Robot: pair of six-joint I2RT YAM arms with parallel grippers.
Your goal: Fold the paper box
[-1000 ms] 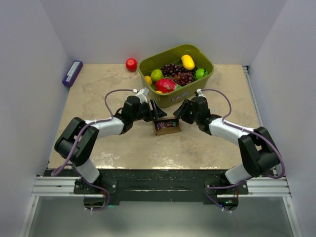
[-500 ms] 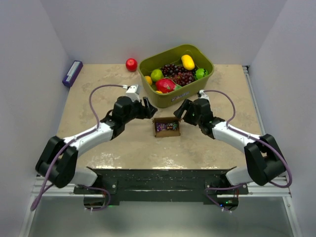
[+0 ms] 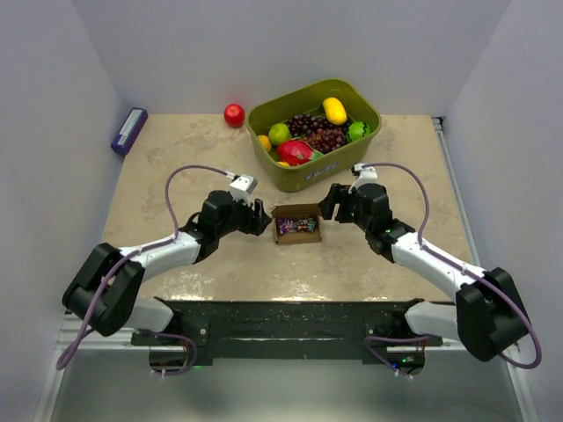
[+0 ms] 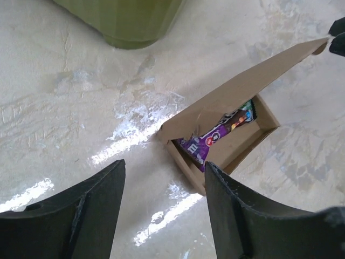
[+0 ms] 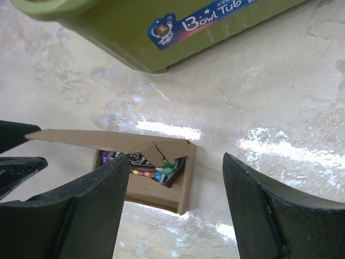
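The paper box [image 3: 297, 224] is a small brown cardboard box standing open in the middle of the table, its lid flap raised at the back. A purple candy packet [image 4: 215, 137] lies inside; it also shows in the right wrist view [image 5: 141, 167]. My left gripper [image 3: 260, 215] is open and empty just left of the box [image 4: 226, 135]. My right gripper [image 3: 329, 205] is open and empty just right of the box [image 5: 161, 172]. Neither touches it.
The olive-green fruit bin [image 3: 365, 119] stands just behind the box, full of fruit; its wall shows in the right wrist view [image 5: 178, 38]. A red apple [image 3: 234, 115] lies left of the bin. A purple rectangular box [image 3: 129, 130] lies at the far left edge.
Both grippers have drawn back from the box, the left one to the left and nearer, the right one to the right. The box stays put, its lid flap standing up.
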